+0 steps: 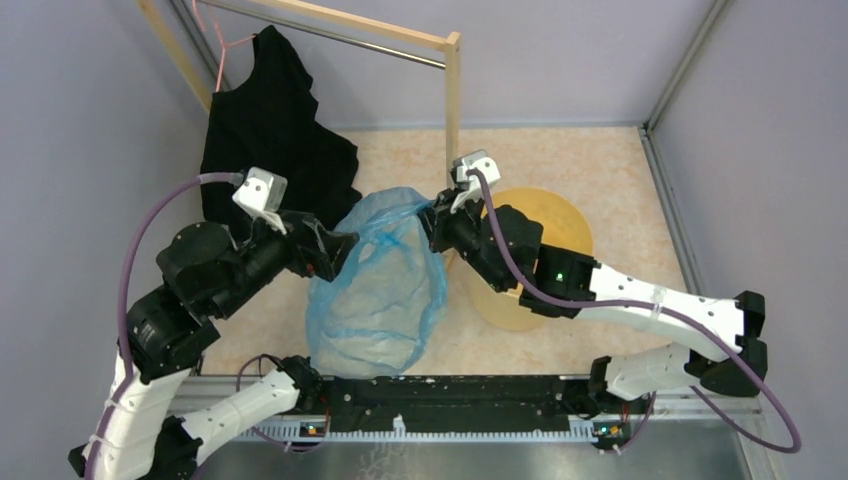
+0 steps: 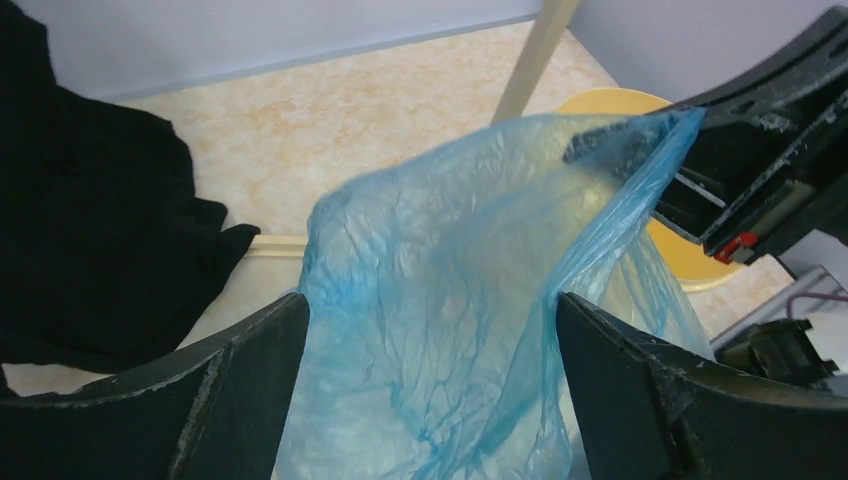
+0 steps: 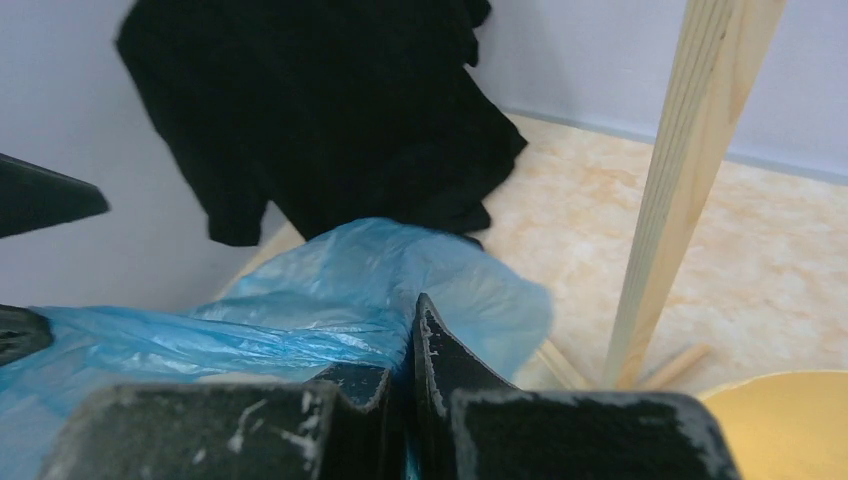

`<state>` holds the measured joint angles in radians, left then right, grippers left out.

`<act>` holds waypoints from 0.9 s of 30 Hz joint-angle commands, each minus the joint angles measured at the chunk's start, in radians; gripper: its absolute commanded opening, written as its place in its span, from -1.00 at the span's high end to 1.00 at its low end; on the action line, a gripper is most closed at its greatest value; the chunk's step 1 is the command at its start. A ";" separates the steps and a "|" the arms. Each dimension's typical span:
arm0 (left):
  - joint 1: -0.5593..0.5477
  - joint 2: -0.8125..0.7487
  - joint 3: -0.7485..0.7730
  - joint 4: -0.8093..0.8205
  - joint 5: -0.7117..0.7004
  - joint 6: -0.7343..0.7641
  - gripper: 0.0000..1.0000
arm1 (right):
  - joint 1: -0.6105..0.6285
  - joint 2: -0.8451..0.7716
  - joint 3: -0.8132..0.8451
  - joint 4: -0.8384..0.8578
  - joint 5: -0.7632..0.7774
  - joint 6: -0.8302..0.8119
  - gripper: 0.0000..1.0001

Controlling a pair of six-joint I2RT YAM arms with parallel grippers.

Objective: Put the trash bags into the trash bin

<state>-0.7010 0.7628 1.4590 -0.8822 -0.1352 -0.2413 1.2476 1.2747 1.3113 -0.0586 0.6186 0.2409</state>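
Note:
A translucent blue trash bag [image 1: 380, 285] hangs spread between my two arms, in front of the wooden rack. My right gripper [image 1: 436, 222] is shut on the bag's upper right edge [image 3: 330, 330], its jaws pressed together on the film. My left gripper [image 1: 345, 250] is open at the bag's left side; in the left wrist view the bag [image 2: 440, 320] fills the gap between the wide-apart fingers [image 2: 240, 390]. The pale yellow-orange trash bin [image 1: 555, 225] stands to the right, partly hidden under my right arm; its rim also shows in the left wrist view [image 2: 610, 100] and right wrist view [image 3: 790, 420].
A wooden rack post [image 1: 452, 110] rises just behind the bag and beside the bin. A black garment [image 1: 265, 130] hangs on the rack at the back left. Grey walls close in the beige floor [image 1: 600, 160] on three sides.

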 commanded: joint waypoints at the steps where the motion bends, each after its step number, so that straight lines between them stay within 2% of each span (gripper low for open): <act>1: 0.003 -0.006 0.027 0.036 0.155 0.023 -0.97 | -0.022 -0.003 0.033 -0.069 -0.119 0.075 1.00; 9: 0.003 0.040 -0.050 0.056 0.364 0.008 -0.98 | -0.061 0.017 0.052 -0.088 -0.204 0.092 1.00; 15: 0.003 0.084 -0.079 0.065 0.352 0.002 -0.89 | -0.063 0.018 0.048 -0.093 -0.230 0.095 1.00; 18: 0.003 0.104 -0.091 0.071 0.395 0.008 -0.85 | -0.067 0.012 0.051 -0.097 -0.232 0.090 1.00; 22: 0.003 0.121 -0.107 0.089 0.456 0.012 -0.49 | -0.079 0.008 0.048 -0.095 -0.242 0.087 1.00; 27: 0.002 0.130 -0.086 0.097 0.409 0.017 0.39 | -0.086 0.000 0.020 -0.083 -0.273 0.063 1.00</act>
<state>-0.7010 0.8970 1.3567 -0.8394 0.2806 -0.2344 1.1744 1.2984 1.3167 -0.1722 0.3813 0.3233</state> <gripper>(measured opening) 0.430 0.003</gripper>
